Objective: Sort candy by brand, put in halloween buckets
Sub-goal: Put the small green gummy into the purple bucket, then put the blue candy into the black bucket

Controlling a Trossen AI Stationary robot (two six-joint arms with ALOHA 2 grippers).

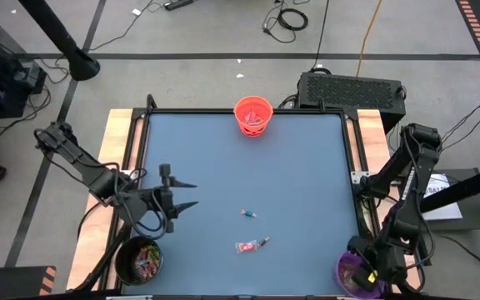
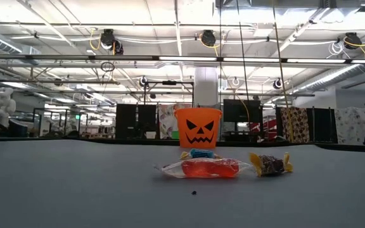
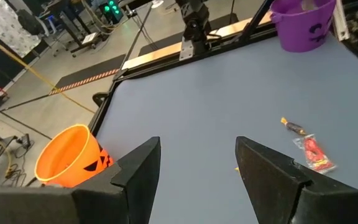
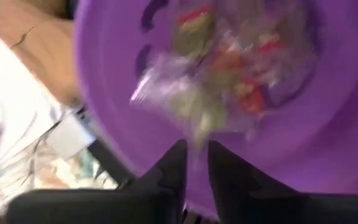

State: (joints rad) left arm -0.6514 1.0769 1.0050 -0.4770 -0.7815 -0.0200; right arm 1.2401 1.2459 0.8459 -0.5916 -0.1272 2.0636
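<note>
My left gripper [image 1: 186, 194] [image 3: 197, 162] hovers open over the table's left half, touching nothing. My right gripper [image 1: 365, 271] [image 4: 196, 158] hangs fingers-down over the purple bucket [image 1: 352, 273] [image 4: 291, 155] at the near right corner, nearly shut on a pale candy [image 4: 185, 106]. More candy lies inside that bucket. The orange bucket [image 1: 252, 115] [image 2: 198, 128] [image 3: 70, 155] stands at the far edge, and the black bucket [image 1: 138, 260] at the near left corner holds candy. Three sweets lie flat mid-table: a red one [image 1: 245, 247] [image 2: 201, 168] [image 3: 312, 152], a dark one [image 1: 263, 242] [image 2: 270, 164] [image 3: 293, 127] and a blue one [image 1: 249, 214] [image 2: 201, 153]. My right gripper pinches the pale candy between its two fingertips [image 4: 173, 155] by the wrapper's near end [image 4: 195, 138], coming from above and pointing down. The sweet is clear of the table, over the purple bucket's opening. Blur hides any finer detail of the hold.
A raised dark rim [image 1: 144, 158] frames the blue-grey table top, with wooden strips [image 1: 117, 133] outside it at left and right. A black box [image 1: 352, 87] sits beyond the far right corner. Open table surface lies between the loose sweets and the orange bucket.
</note>
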